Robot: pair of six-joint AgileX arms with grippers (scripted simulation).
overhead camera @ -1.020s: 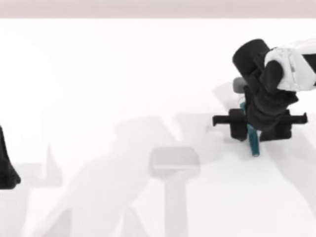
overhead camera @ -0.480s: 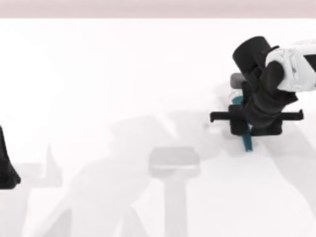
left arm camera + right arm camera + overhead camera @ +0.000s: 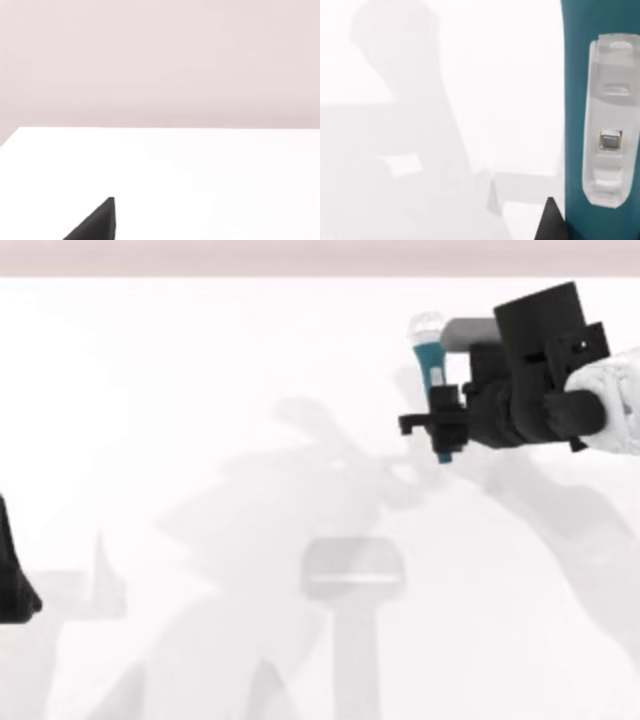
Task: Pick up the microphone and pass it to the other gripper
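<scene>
The microphone (image 3: 431,365) hangs above the table at the back right, its silver mesh head (image 3: 425,327) pointing toward the far edge. My right gripper (image 3: 444,428) is shut on the lower part of its teal handle. In the right wrist view the teal handle (image 3: 574,125) with its white switch panel (image 3: 610,120) fills one side, and a black fingertip (image 3: 551,221) rests against it. The other gripper, my left one (image 3: 12,585), sits parked at the table's left edge. Only one pointed fingertip (image 3: 100,224) of it shows in its wrist view, far off-centre.
The white table (image 3: 200,390) carries only soft shadows of the arms. Its far edge (image 3: 300,278) meets a pale pink wall. A grey rounded block (image 3: 468,334) sits on the right arm's wrist beside the microphone's head.
The right arm has lifted the microphone off the table and carried it back and leftward, swinging its head toward the far edge. The left arm has not moved.
</scene>
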